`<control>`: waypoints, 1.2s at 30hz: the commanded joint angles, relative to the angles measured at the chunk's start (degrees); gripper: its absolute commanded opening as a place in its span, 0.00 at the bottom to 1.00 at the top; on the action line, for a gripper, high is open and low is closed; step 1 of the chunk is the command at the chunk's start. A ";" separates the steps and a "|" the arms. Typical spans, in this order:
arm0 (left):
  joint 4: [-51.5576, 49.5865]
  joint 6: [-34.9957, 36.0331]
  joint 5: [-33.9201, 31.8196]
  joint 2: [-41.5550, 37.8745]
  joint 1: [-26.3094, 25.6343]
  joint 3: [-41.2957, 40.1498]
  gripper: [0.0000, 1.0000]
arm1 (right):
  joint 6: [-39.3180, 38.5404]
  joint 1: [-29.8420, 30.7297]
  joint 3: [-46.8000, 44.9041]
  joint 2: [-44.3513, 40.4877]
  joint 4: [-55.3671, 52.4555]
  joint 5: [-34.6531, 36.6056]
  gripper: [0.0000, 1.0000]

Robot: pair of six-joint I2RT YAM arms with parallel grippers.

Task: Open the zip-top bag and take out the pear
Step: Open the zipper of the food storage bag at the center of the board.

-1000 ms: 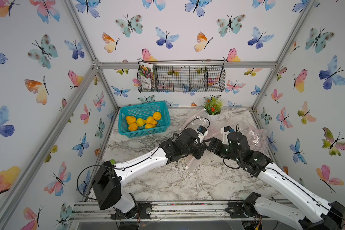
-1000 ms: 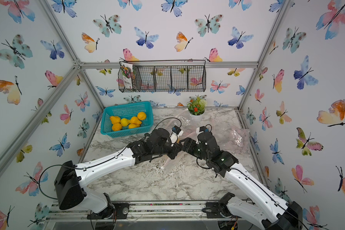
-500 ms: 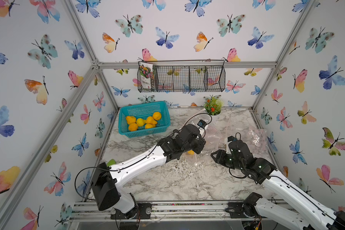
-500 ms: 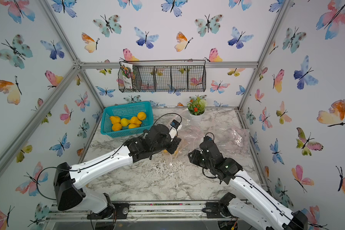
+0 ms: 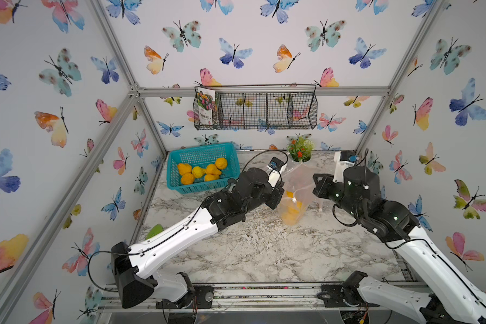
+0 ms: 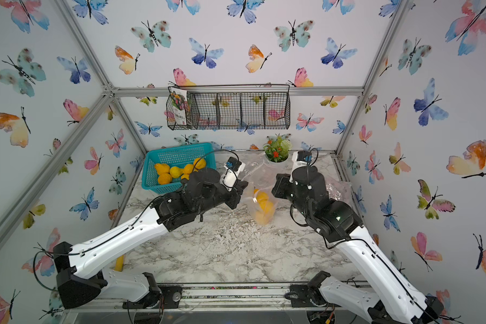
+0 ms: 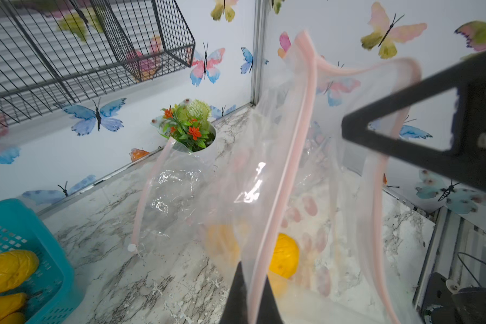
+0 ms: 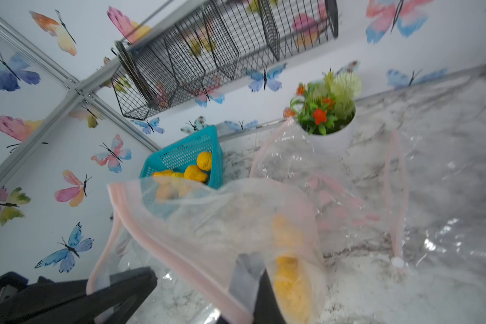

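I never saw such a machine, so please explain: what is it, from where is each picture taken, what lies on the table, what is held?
Two robot arms stand at a marble table. Two pictures look down from above; two come from cameras on the arms' wrists. The left pincer and the right pincer are both shut on the top edge of a clear zip-top bag, held up between them, with yellow pears inside. On the table: a teal basket of yellow fruit, a flower pot and another clear bag.
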 commanded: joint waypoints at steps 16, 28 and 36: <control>2.32 -14.18 15.56 -9.86 15.83 -34.44 0.00 | -6.35 0.02 -12.19 12.18 13.52 -38.60 0.02; -7.08 -10.95 12.04 -19.52 18.45 -25.84 0.39 | -0.20 1.35 -16.51 15.80 25.91 -48.81 0.02; -4.39 -16.18 22.73 -19.74 18.45 -20.58 0.32 | -1.57 1.43 -14.42 18.34 22.14 -47.30 0.02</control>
